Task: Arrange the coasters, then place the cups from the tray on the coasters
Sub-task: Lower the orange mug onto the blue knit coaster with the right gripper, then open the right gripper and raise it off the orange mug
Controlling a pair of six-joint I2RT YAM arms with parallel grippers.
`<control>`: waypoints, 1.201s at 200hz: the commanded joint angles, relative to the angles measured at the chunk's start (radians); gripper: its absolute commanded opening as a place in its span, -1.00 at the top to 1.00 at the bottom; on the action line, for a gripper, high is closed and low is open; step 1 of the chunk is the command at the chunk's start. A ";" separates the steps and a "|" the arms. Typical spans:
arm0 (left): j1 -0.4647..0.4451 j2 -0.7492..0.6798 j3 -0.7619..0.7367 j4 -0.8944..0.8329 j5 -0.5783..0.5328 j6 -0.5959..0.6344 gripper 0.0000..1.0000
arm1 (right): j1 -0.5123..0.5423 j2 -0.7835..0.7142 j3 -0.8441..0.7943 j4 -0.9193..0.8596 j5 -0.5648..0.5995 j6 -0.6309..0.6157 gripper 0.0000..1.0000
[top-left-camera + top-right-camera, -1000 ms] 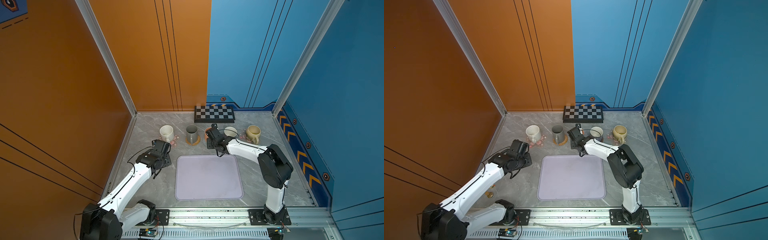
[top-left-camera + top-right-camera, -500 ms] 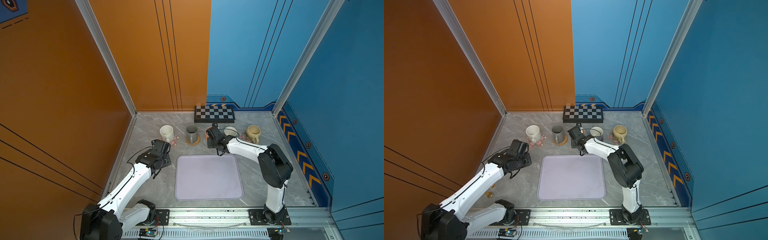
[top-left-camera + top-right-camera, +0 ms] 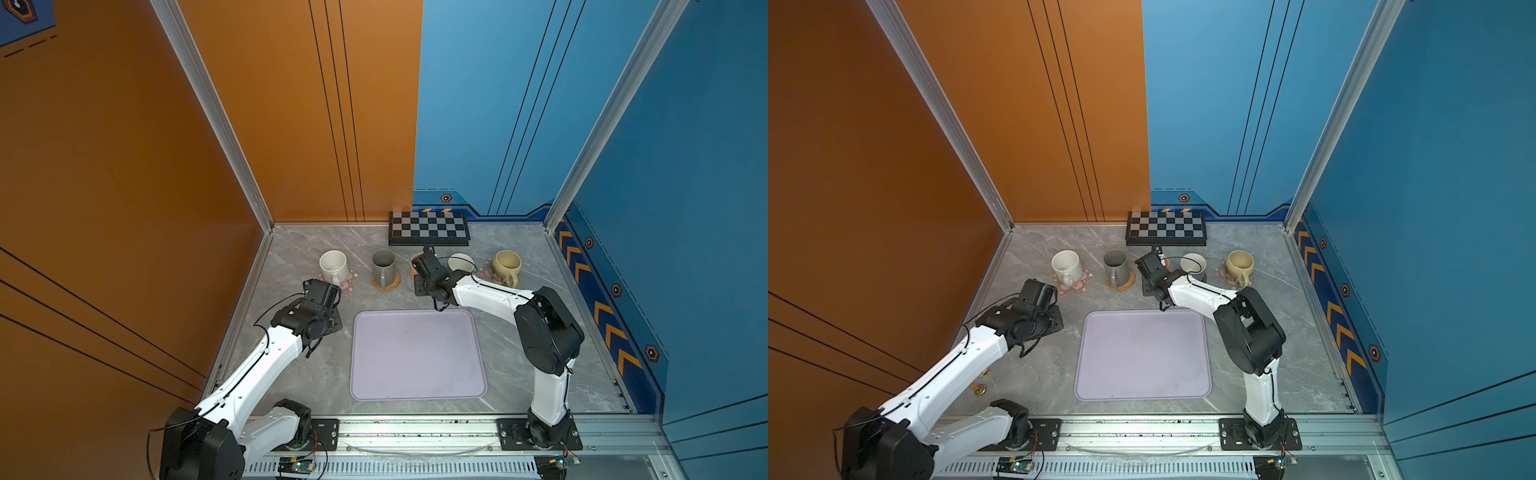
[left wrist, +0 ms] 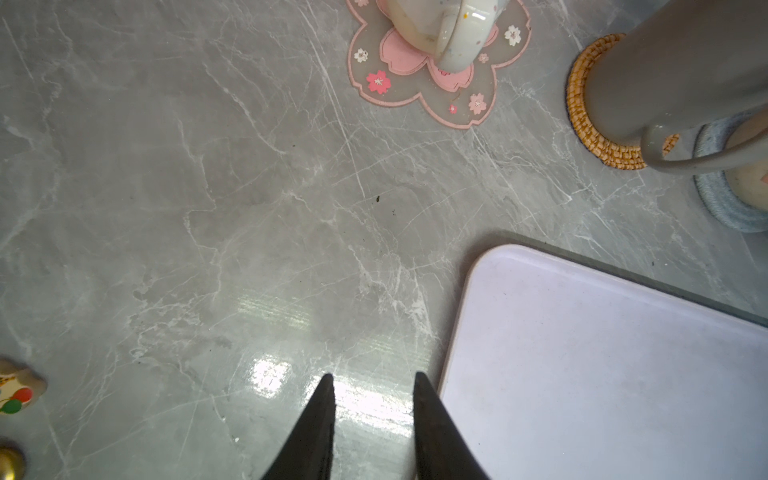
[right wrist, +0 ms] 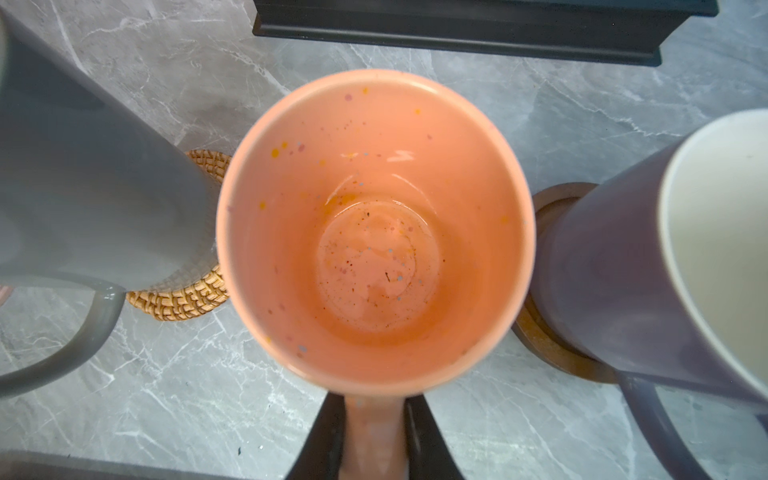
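In the right wrist view my right gripper [image 5: 374,415] is shut on the handle of the orange cup [image 5: 374,228], which stands upright between the tall grey cup [image 5: 95,199] on its rattan coaster [image 5: 183,299] and the lavender cup [image 5: 623,282] on the dark brown coaster [image 5: 544,345]. The left wrist view shows the grey-blue spiral coaster [image 4: 723,203] under the orange cup; I cannot tell if they touch. The speckled white cup [image 3: 333,266] and the beige cup [image 3: 506,266] each sit on a flower coaster [image 4: 419,87]. My left gripper [image 4: 374,376] is open over bare table beside the lavender tray [image 3: 417,355], which holds no cups.
A black-and-white checkerboard [image 3: 429,227] lies against the back wall just behind the row of cups. A small brass piece [image 3: 978,388] and a painted trinket [image 4: 16,390] lie near the left arm. Walls close the table on three sides.
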 commanded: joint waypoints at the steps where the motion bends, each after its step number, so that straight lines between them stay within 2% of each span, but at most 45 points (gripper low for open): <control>1: 0.009 -0.018 0.002 -0.009 0.018 0.006 0.34 | 0.003 0.039 0.025 -0.007 0.019 -0.016 0.59; 13: 0.009 -0.022 0.002 -0.008 0.018 0.005 0.34 | 0.003 0.044 0.027 -0.008 0.016 -0.016 0.59; 74: 0.010 -0.016 0.001 -0.006 0.014 0.006 0.34 | 0.013 0.000 0.008 -0.029 0.028 0.012 0.29; 88: 0.009 -0.014 -0.001 -0.005 0.016 0.005 0.34 | 0.013 -0.013 0.001 -0.031 0.033 0.024 0.03; 103: 0.010 -0.013 -0.004 -0.005 0.015 0.006 0.34 | 0.015 -0.022 0.000 -0.033 0.029 0.025 -0.06; 113: 0.010 -0.012 -0.005 -0.006 0.015 0.007 0.34 | 0.016 -0.031 -0.002 -0.035 0.028 0.025 -0.26; 124: 0.010 -0.012 -0.007 -0.006 0.014 0.009 0.34 | 0.019 -0.047 -0.004 -0.035 0.027 0.024 -0.36; 174: 0.010 -0.024 0.001 -0.006 -0.003 0.017 0.34 | 0.027 -0.151 -0.054 -0.051 0.026 0.031 -0.51; 240: 0.011 0.003 0.029 0.010 -0.124 0.108 0.36 | 0.024 -0.377 -0.238 -0.058 0.079 0.009 -0.59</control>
